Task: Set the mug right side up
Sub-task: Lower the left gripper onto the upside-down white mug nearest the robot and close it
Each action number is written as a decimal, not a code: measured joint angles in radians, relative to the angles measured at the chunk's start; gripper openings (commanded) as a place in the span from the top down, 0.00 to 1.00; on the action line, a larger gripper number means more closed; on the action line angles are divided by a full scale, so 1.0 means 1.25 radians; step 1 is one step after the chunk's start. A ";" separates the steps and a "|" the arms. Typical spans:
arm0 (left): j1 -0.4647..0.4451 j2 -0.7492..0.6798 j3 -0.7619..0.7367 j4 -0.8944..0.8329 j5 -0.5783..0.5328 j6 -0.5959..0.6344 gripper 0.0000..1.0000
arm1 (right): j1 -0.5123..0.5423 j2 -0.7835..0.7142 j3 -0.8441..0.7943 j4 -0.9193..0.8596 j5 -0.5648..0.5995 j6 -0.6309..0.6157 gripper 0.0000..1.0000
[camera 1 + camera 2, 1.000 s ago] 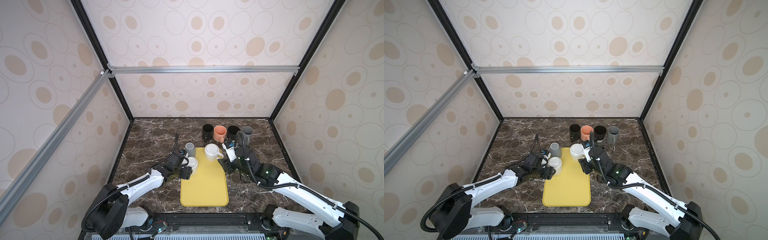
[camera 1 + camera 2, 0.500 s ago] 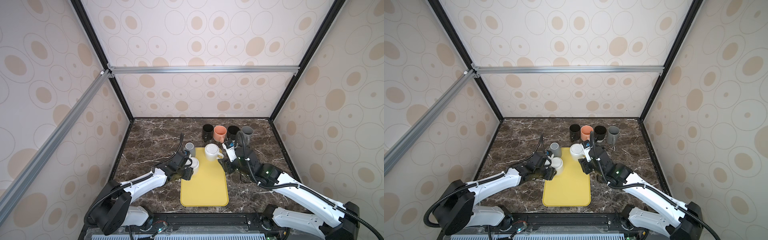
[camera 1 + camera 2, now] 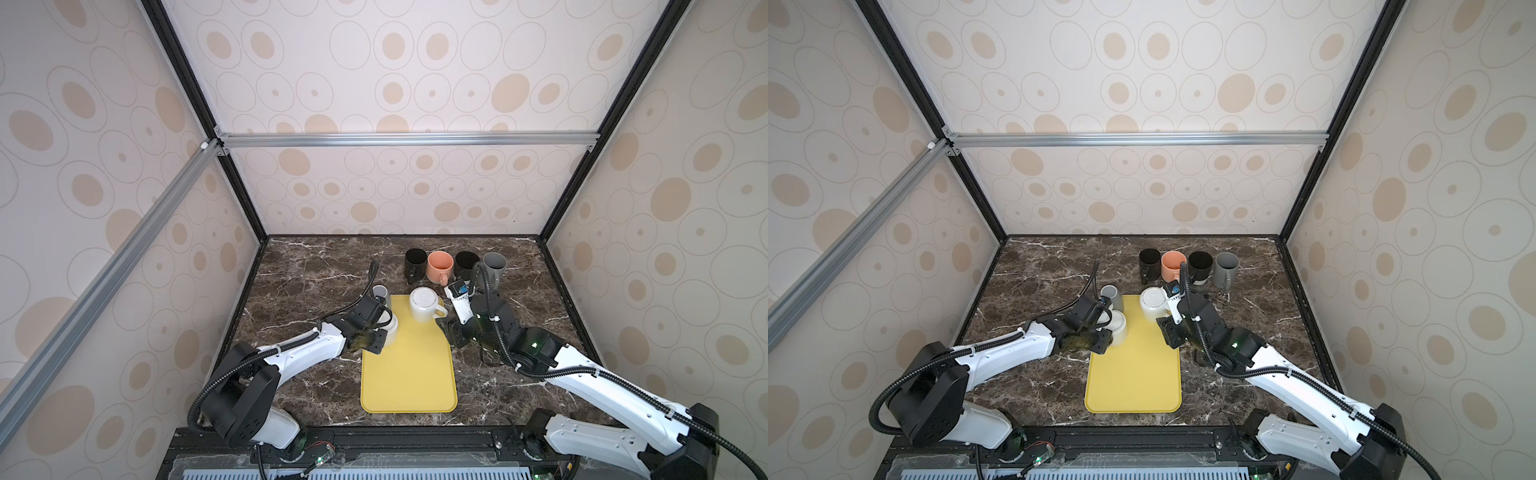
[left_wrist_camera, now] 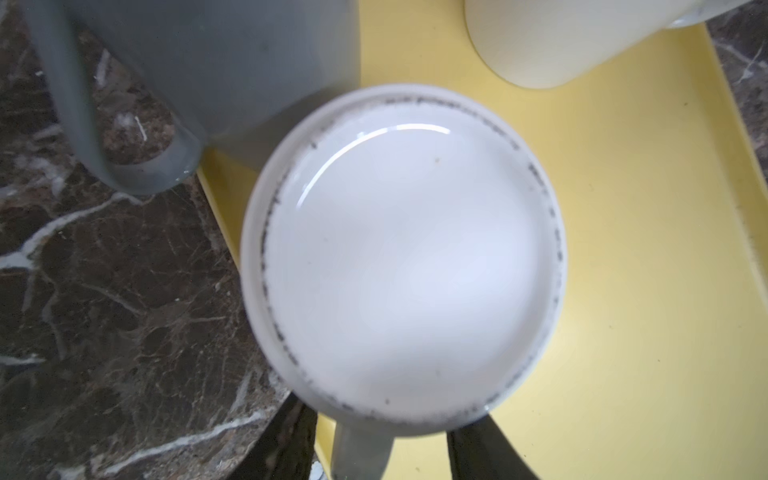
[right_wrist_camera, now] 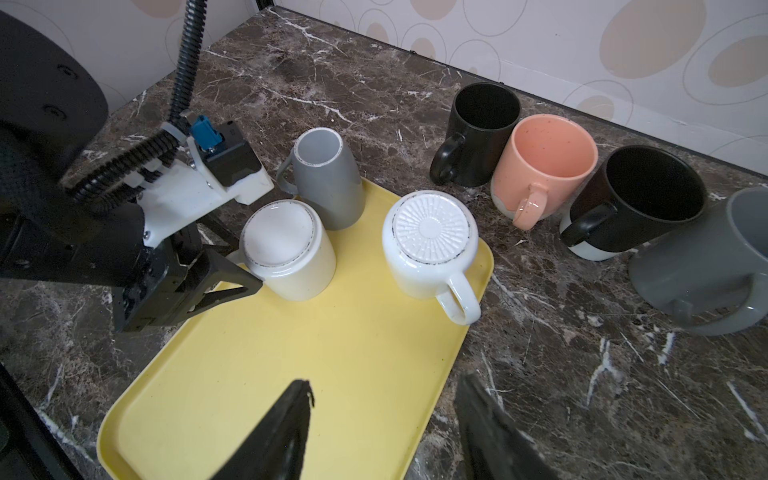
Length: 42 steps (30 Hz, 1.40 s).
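Observation:
A small white mug (image 5: 286, 257) stands upside down on the left side of the yellow tray (image 5: 332, 365), base up, and it shows in both top views (image 3: 391, 330) (image 3: 1120, 329). My left gripper (image 4: 386, 419) is open. Its fingers straddle the mug's handle (image 4: 361, 449), with a gap showing beside the handle. A second white mug (image 5: 430, 237) with a ribbed base also stands upside down at the tray's far corner. My right gripper (image 5: 386, 382) is open and empty over the tray's right edge, short of that mug.
An upside-down grey mug (image 5: 326, 178) stands against the tray's far left corner, close behind the small white mug. Along the back stand a black mug (image 3: 415, 262), an orange mug (image 3: 439, 266), another black mug (image 3: 465, 264) and a grey mug (image 3: 493, 266).
My left gripper has slid in toward the small white mug and its jaws have narrowed around the handle. The right arm has not moved.

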 measured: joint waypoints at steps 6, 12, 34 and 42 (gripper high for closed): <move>0.000 0.001 0.000 -0.008 -0.008 0.002 0.57 | 0.000 0.000 -0.001 0.002 0.000 0.000 0.41; 0.000 0.001 0.000 -0.009 -0.023 0.004 0.62 | 0.000 0.000 -0.001 0.006 -0.006 0.007 0.41; 0.000 0.017 0.012 -0.026 -0.042 0.013 0.74 | 0.000 0.012 -0.007 0.030 -0.034 0.029 0.42; 0.000 0.017 0.014 -0.027 -0.040 0.024 0.82 | 0.000 0.014 -0.007 0.033 -0.043 0.034 0.42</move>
